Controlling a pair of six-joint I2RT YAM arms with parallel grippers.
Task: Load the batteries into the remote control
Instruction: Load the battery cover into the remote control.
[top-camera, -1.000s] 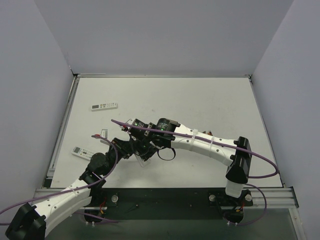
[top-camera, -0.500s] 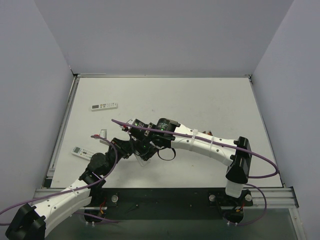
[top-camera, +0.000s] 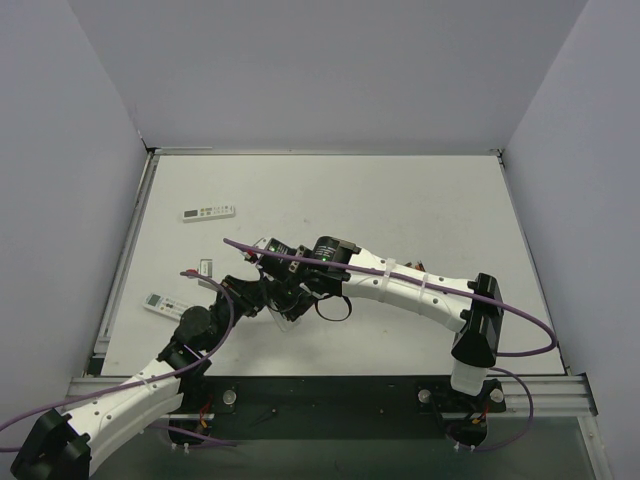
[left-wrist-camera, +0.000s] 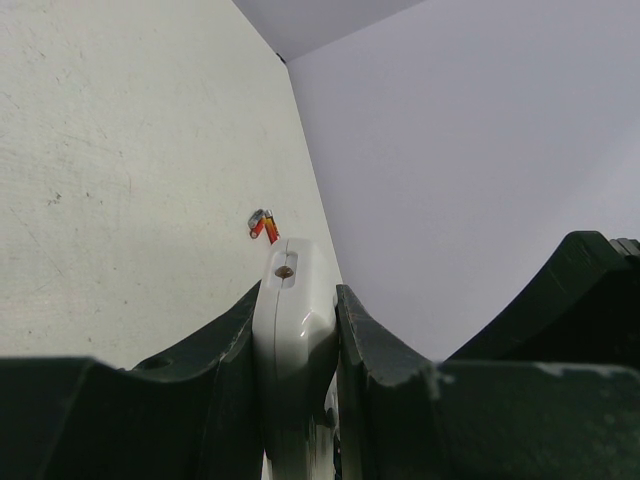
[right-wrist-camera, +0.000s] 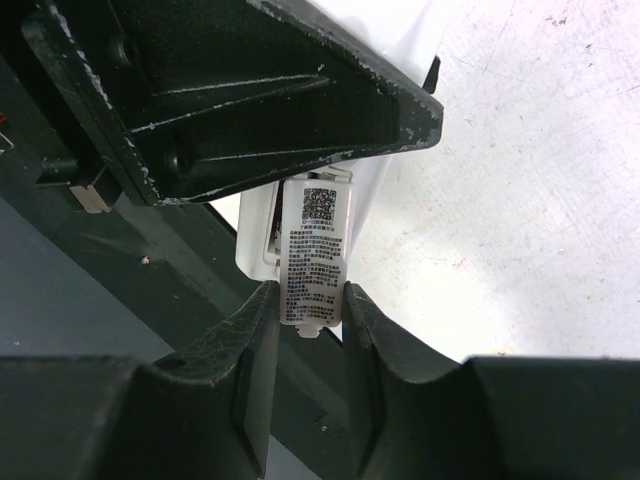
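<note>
The left gripper (left-wrist-camera: 297, 296) has its jaws pressed against the two long sides of the remote control (left-wrist-camera: 291, 345), pinching it edge-on so that its narrow white end points out over the counter (top-camera: 420, 200). A small dark recess shows in that end face.

The right gripper (right-wrist-camera: 308, 292) meets the remote control from the other side. Its jaws pinch the lower end of a labelled cover (right-wrist-camera: 315, 245), a narrow white strip printed with a square code and lines of fine text. The cover lies along the back of the remote control, whose white body runs up and away behind it. Beside the cover's left edge an open recess shows in that body. The black housing of the left gripper crosses just above the cover's upper end.

From above, both arms converge on the remote control, which is held off the counter at the left-centre, closer to the arm bases than to the far wall (top-camera: 330, 70).

Well to the right of the remote control, one of the batteries (left-wrist-camera: 262, 224) lies on the counter, dark with red and orange marking; whether a second lies against it cannot be told.

Left of the remote control and farther from the bases, well apart, lies a slim white remote with dark buttons (top-camera: 208, 212). Also to the left, but closer, lies a white remote with a grey display (top-camera: 165, 305).
</note>
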